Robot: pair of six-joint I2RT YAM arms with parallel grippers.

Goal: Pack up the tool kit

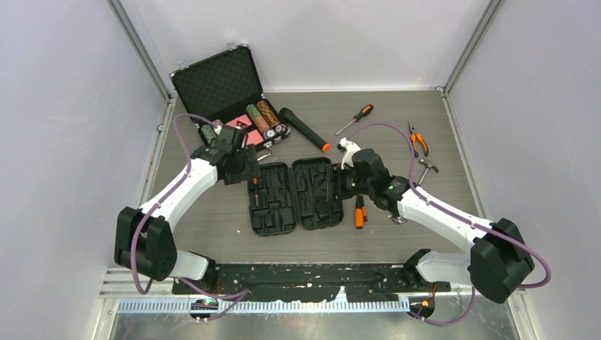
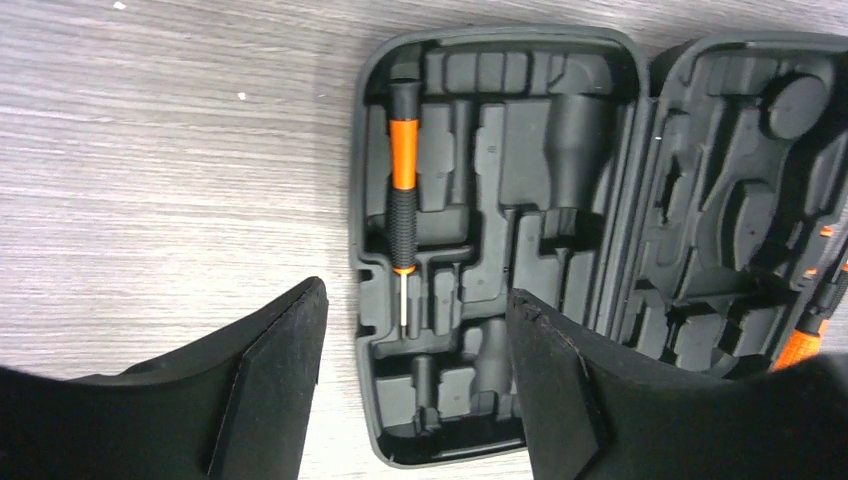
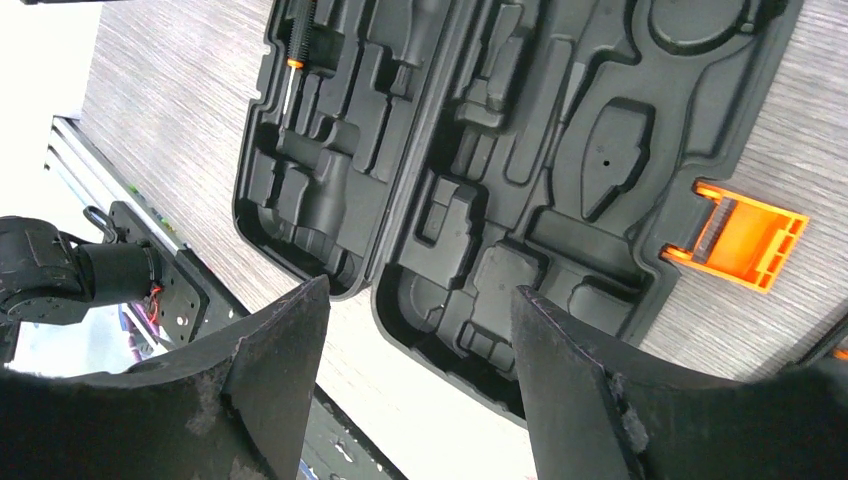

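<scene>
Tool kit case [image 1: 293, 196] lies open flat at mid-table, a small screwdriver [image 2: 403, 200] seated in its left half, running near-to-far. Left gripper [image 2: 415, 330] hovers over that half, jaws apart, empty. Right gripper [image 3: 420, 330], likewise wide and empty, hangs over the right half; a loose orange-handled tool [image 1: 360, 211] lies just right of the case, nearest that arm.

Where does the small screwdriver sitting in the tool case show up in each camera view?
Top external: small screwdriver near picture centre, along the left edge of the tool case.
Left wrist: small screwdriver upright, upper middle, in the leftmost slot.
Right wrist: small screwdriver at the top edge, left of centre, partly cropped.
Shared landmark: the hinge between the case's halves.
</scene>
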